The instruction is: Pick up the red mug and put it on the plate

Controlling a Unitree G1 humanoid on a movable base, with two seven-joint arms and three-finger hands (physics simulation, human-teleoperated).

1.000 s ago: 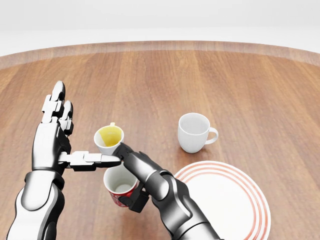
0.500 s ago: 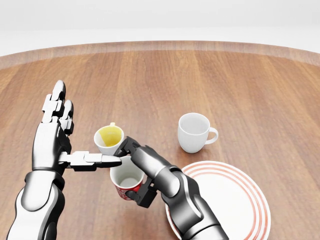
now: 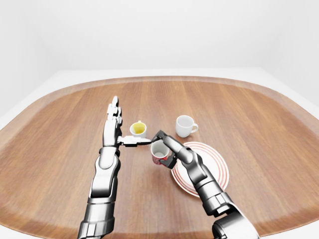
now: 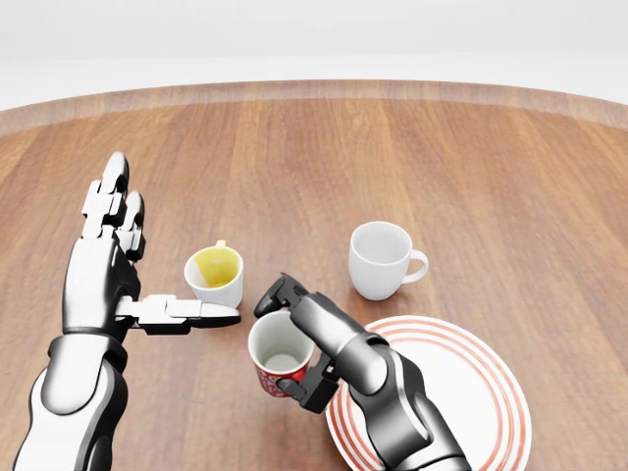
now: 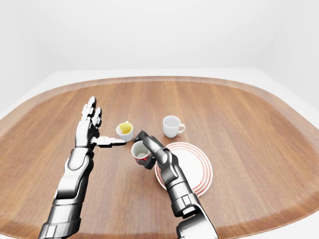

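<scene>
1. Gripped the red mug (image 4: 279, 361) in the right hand (image 4: 306, 343) — fingers closed round it, mouth up, just left of the plate (image 4: 461, 392) in the head view.
2. Held slightly tilted; contact with the table (image 4: 392, 157) impossible to tell.
3. Kept the left hand (image 4: 113, 270) spread and empty, thumb stretched below the yellow cup (image 4: 215, 273), well left of the plate.
4. Stood above the plate, apart from it — white cup (image 4: 381, 260).

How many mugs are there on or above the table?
3. The red mug is held in the right hand, just left of the plate. The yellow-lined mug stands by the left hand. The white mug stands above the plate. None seems hidden.
</scene>
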